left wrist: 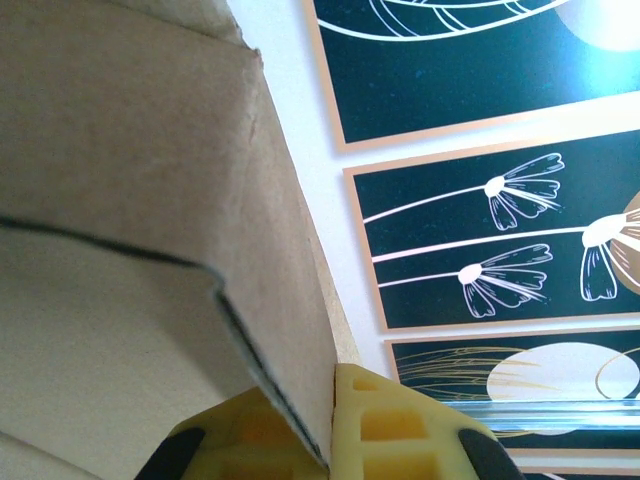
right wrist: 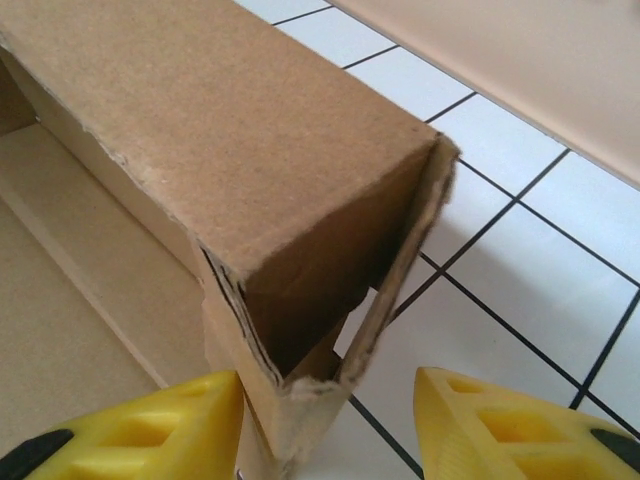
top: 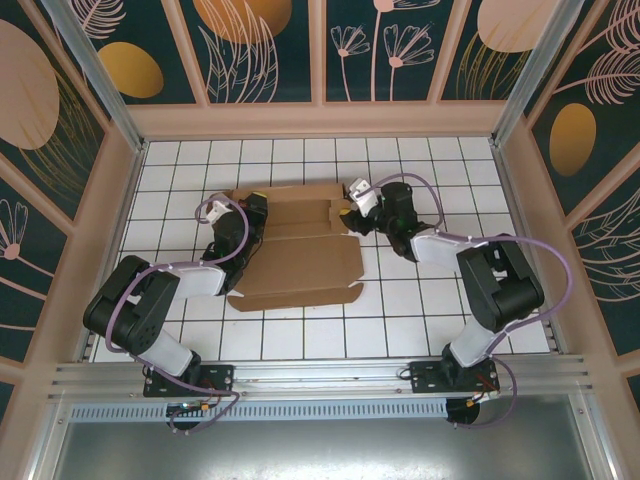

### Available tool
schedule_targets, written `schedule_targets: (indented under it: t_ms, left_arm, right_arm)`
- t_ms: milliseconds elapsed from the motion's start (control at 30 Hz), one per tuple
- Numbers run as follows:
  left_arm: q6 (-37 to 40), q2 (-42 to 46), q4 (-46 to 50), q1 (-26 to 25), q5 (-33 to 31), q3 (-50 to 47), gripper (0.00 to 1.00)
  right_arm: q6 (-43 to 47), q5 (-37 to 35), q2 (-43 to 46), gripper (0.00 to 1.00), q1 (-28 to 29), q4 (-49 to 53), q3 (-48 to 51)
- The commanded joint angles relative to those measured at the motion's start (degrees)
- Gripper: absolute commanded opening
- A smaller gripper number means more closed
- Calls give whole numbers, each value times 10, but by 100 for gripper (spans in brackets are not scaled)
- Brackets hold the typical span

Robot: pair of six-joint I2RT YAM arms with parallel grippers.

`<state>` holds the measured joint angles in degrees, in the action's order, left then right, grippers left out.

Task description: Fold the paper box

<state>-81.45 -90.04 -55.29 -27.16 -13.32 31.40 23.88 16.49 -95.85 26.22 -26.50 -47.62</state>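
With the box lying mid-worktop, my left pincer clamped on its left edge and my right pincer apart astride the folded right wall, I judge that an off-centre closure could crush that hollow wall or let it spring open.

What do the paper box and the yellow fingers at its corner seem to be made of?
Paper box: brown cardboard with a matte, fibrous face. Its cut edges are rough and look layered, so it is possibly thin corrugated board.
Yellow fingers: probably moulded plastic or rubber. They are smooth with a slight sheen and have recessed pockets. How hard they are cannot be told.
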Motion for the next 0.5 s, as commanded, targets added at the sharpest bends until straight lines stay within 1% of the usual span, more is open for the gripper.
schedule_targets:
  t_ms: [0, 167, 233, 333, 400, 467]
  left_arm:
    - [26, -3, 64, 4, 7, -8, 0]
    - [25, -7, 62, 4, 13, -5, 0]
    - [24, -10, 61, 5, 17, -4, 0]
    - [20, -12, 61, 6, 21, -4, 0]
    - [16, -10, 63, 5, 19, -5, 0]
    - [14, -9, 65, 6, 18, -5, 0]
  right_arm:
    - [21, -25, -19, 47, 10, -16, -17]
    - [19, -41, -35, 47, 11, -29, -29]
    - [20, -45, -44, 52, 13, -31, -38]
    - [21, -58, -55, 53, 14, -33, -51]
    - [8, -70, -61, 49, 18, -32, -61]
    - [-7, -77, -63, 39, 25, -37, -65]
